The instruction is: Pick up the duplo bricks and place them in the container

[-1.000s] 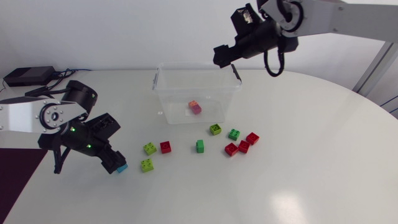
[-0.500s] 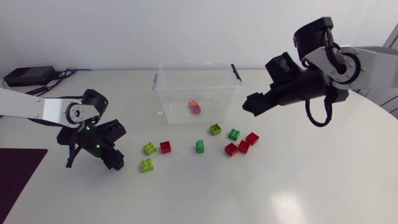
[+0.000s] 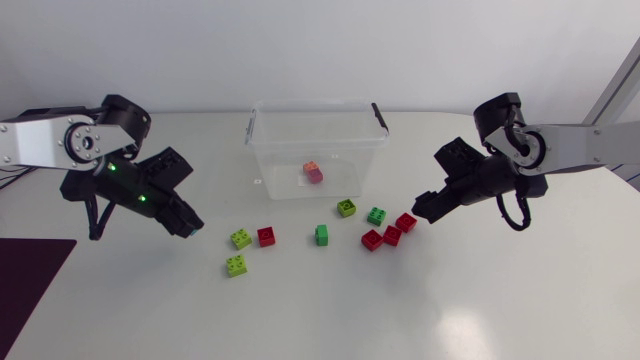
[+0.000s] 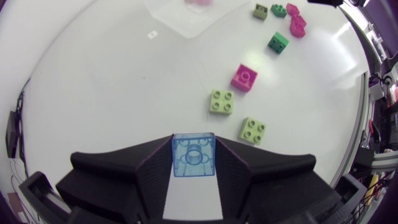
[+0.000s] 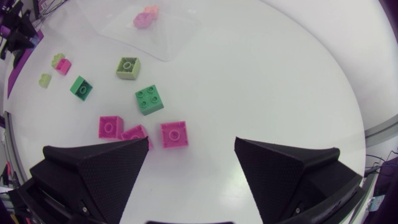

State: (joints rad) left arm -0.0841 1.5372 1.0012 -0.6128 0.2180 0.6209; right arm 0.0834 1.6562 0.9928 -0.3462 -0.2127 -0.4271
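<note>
My left gripper [image 3: 185, 222] is shut on a translucent blue brick [image 4: 193, 155], held above the table left of the loose bricks; the head view hides the brick behind the fingers. Ahead of it lie two lime bricks [image 3: 241, 239] [image 3: 236, 265] and a red one [image 3: 266, 236]. My right gripper [image 3: 420, 208] is open and empty, just right of a cluster of three red bricks [image 3: 392, 235]; in the right wrist view the nearest red brick [image 5: 174, 134] lies just ahead of its fingers. The clear container [image 3: 315, 104] at the back middle holds an orange and pink brick [image 3: 313, 172].
A green brick [image 3: 321, 234] lies in the middle. A lime brick [image 3: 346, 207] and a green brick [image 3: 376, 215] sit close to the container's front wall. The table's near half is bare white surface except for a dark maroon mat at the left corner.
My left gripper shut on the blue brick and lifted it back and up. My right arm swung down from above the container to the red bricks, still open.
</note>
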